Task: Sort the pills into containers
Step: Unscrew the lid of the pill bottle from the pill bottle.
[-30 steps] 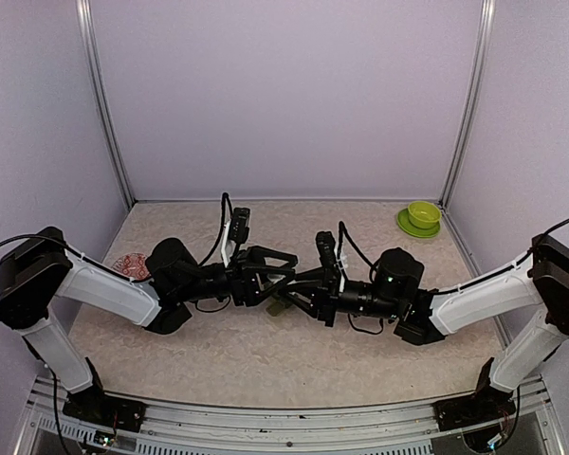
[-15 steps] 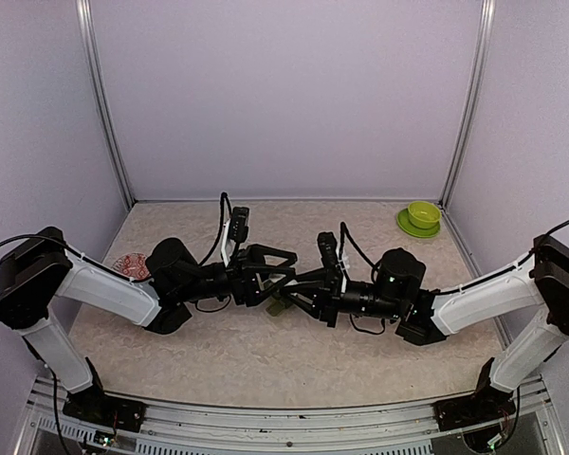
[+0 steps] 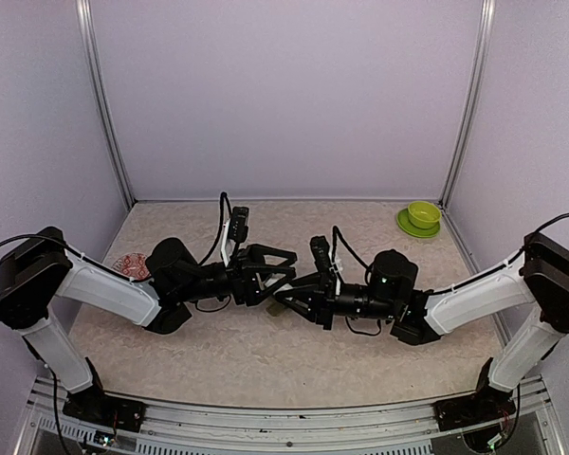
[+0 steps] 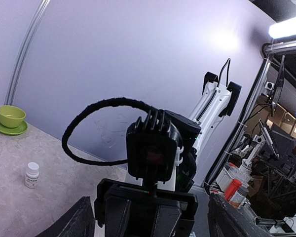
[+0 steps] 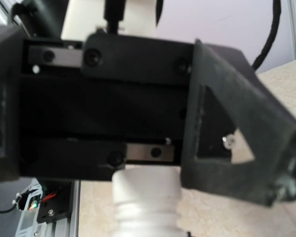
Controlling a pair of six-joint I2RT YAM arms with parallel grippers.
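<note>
Both my arms reach out well above the middle of the table (image 3: 256, 365), tools nose to nose.

Left tool (image 3: 286, 267): open wide, gripping nothing. Its fingers (image 4: 80, 223) sit far apart at the bottom corners of the left wrist view. Between them I see my right tool's body and fingers, with its camera block (image 4: 153, 152) above, facing straight back at close range.

Right tool (image 3: 283, 295): closed most of the way. It most likely pinches something, though its tips are lost against the left tool in the top view. The right wrist view is filled by the left tool's black body and one of its fingers. A white ribbed cylinder (image 5: 145, 202) sits at that view's bottom edge; I cannot tell what it is.

Containers: the dark green strip peeks out below the two tools in the top view. The patch of table under the two meeting tools is partly covered.

White capped bottle (image 4: 32, 175): upright on the table, well apart from both tools. Lime-green bowl (image 3: 423, 214) on its saucer (image 3: 418, 226): far right corner of the table. Small red-speckled item (image 3: 131, 266): by my left arm's elbow, too small to identify.
</note>
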